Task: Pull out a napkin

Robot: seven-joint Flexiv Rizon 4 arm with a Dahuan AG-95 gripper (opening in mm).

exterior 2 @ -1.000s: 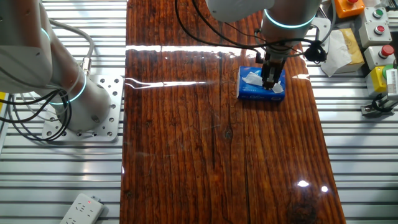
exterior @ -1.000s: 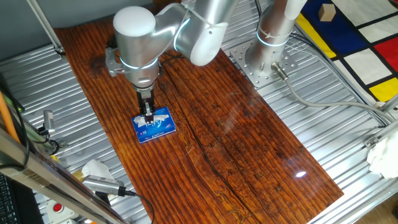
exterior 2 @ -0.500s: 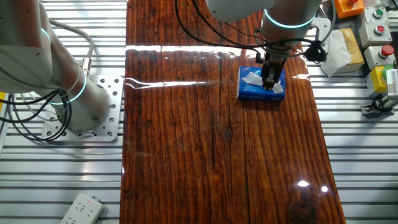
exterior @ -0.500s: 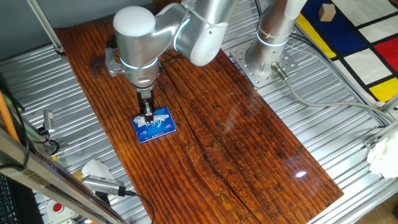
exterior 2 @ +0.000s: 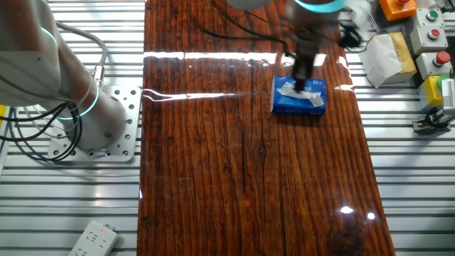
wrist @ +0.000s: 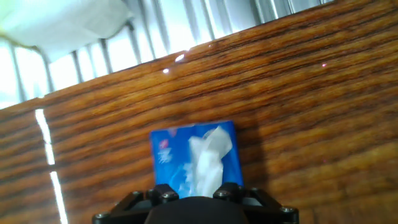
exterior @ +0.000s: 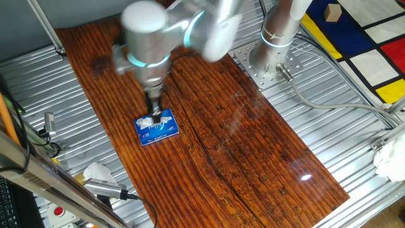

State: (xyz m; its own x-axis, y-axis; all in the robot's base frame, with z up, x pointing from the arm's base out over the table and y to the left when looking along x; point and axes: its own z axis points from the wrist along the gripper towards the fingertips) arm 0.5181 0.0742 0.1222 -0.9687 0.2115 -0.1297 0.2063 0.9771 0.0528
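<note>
The pull looks to be not yet under way: the gripper (exterior: 154, 116) has its fingers above the napkin (wrist: 202, 163), holding nothing, and the white paper lies loosely across the top of the blue pack (exterior 2: 299, 99), which lies flat on the wooden table (exterior 2: 213, 178). From the hand's own camera the sheet runs from the middle of the pack straight down to six o'clock, where it vanishes under the fingers, so most of it is still inside. I'd say the next move calls for a pinch on the paper, then a steady lift straight up, far enough that the whole sheet slips free; the risk is that the light pack rides up with it or the thin paper tears. The arm hangs nearly vertical over the pack, wrist pointing down, and its upper joints are blurred in both fixed views. A separate white wad of paper (exterior 2: 387, 58) sits off the wood, between ten and eleven o'clock from the pack in the hand's view.
</note>
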